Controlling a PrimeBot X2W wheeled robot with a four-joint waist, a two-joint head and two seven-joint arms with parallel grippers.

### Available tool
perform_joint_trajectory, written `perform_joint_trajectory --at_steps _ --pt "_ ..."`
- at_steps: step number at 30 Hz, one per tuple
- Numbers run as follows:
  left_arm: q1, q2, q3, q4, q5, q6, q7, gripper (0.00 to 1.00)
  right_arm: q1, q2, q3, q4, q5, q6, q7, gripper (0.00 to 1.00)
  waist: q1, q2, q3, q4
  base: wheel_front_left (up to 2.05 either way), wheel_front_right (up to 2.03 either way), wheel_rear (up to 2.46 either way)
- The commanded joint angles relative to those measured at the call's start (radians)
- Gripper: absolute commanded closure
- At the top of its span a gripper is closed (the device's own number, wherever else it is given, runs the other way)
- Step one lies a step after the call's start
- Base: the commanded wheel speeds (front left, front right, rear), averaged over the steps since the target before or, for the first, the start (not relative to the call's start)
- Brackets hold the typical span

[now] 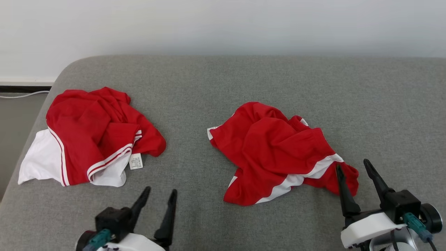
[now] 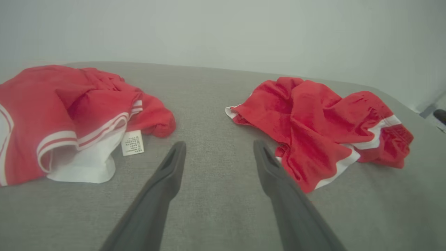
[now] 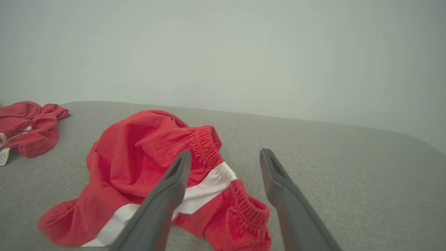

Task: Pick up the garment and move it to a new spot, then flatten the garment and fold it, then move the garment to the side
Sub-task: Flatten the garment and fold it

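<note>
Two crumpled red-and-white garments, well apart on grey cushion (image 1: 244,76). Left garment (image 1: 94,136): label (image 1: 136,162) exposed. Right garment (image 1: 278,153): elastic waistband (image 3: 205,143) plain in right wrist view. Left gripper (image 1: 161,190), right gripper (image 1: 351,164): fingers apart, empty.

Your head camera looks down on the grey padded surface (image 1: 223,80) from above; both wrist cameras sit low, facing the wall (image 1: 223,24), and all three share the right-hand red garment (image 1: 275,150).
</note>
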Motion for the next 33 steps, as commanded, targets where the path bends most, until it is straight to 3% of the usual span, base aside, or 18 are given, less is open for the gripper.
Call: perform_joint_trajectory --at_steps 1,6,9,23,33 --pt "-0.071 0.008 0.002 -0.023 0.012 -0.032 0.017 0.0 -0.046 -0.01 0.022 -0.013 -0.012 0.001 -0.014 0.0 0.0 0.0 0.023 0.013 0.0 0.0 0.0" --pt "-0.136 -0.048 -0.111 0.009 0.03 -0.132 0.086 0.0 -0.088 -0.018 0.015 0.006 -0.025 0.001 -0.014 0.0 0.0 0.0 0.07 0.021 0.0 0.0 0.0" --pt "-0.173 -0.081 -0.15 0.057 0.038 -0.169 0.109 0.0 -0.115 -0.024 0.026 0.016 -0.028 0.001 -0.014 0.0 0.0 0.0 0.101 0.015 0.0 0.0 0.0" --pt "-0.291 -0.178 -0.2 0.297 0.045 -0.294 0.09 0.0 -0.18 -0.033 0.086 0.051 -0.022 0.001 -0.014 0.0 0.0 0.0 0.186 -0.022 0.0 0.0 0.0" --pt "-0.356 -0.22 -0.209 0.457 0.049 -0.351 0.059 0.0 -0.207 -0.035 0.124 0.059 -0.016 0.001 -0.014 0.0 0.0 0.0 0.227 -0.045 0.0 0.0 0.0"
